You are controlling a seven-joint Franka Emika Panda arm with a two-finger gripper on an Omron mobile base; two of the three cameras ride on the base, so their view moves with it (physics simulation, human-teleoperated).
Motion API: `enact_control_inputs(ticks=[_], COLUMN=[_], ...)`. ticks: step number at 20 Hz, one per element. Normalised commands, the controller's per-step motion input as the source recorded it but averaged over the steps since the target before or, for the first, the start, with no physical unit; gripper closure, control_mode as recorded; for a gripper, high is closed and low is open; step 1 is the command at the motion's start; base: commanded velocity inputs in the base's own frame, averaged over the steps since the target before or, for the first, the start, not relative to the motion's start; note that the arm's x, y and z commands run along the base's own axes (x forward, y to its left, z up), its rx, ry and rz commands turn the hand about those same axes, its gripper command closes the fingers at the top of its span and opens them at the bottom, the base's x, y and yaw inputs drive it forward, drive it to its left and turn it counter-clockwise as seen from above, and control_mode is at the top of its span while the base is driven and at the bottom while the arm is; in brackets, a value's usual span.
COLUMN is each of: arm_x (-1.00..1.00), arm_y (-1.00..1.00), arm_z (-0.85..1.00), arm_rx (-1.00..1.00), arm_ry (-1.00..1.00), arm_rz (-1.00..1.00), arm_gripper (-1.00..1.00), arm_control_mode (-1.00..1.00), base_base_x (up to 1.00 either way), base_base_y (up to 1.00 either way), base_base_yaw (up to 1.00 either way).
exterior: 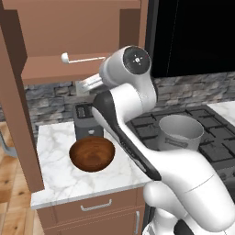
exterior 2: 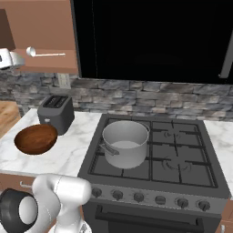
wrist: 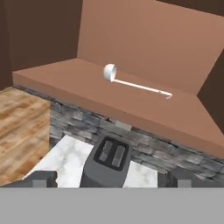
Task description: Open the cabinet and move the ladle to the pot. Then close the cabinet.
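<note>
The cabinet (exterior: 69,27) stands open, its door (exterior: 18,105) swung out to the left. A white ladle (exterior: 82,58) lies on the cabinet's bottom shelf (wrist: 87,87), bowl end to the left; it also shows as the ladle (wrist: 131,81) and the ladle (exterior 2: 45,53). My gripper (exterior: 85,86) hangs just in front of and a little below the shelf edge, above the toaster. In the hand view its fingertips (wrist: 43,178) stand wide apart with nothing between them. The silver pot (exterior: 180,133) sits on the stove's front left burner, lidless; the right base view shows the same pot (exterior 2: 125,143).
A dark toaster (exterior: 87,121) stands against the stone backsplash on the marble counter (exterior: 55,179). A brown wooden bowl (exterior: 92,153) rests in front of it. The black gas stove (exterior 2: 182,154) lies to the right. The open door juts over the counter's left edge.
</note>
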Motion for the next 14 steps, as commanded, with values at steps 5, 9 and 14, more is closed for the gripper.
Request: enact_control_inputs(ticks=[5,9,14], arm_x=[0.76,0.74,0.64], arm_y=[0.00,0.12,0.16], arm_z=[0.04,0.11,0.11], arm_rx=[-0.01,0.00,0.00], arm_ry=[-0.11,-0.04,-0.02], arm_rz=[-0.06,-0.12,-0.10], arm_gripper=[-1.00,-1.00,-1.00], arm_control_mode=[-1.00,-1.00,-1.00], base_base_x=[0.00,0.00,0.00], base_base_y=[0.00,0.00,0.00], base_base_yaw=[0.00,0.00,0.00])
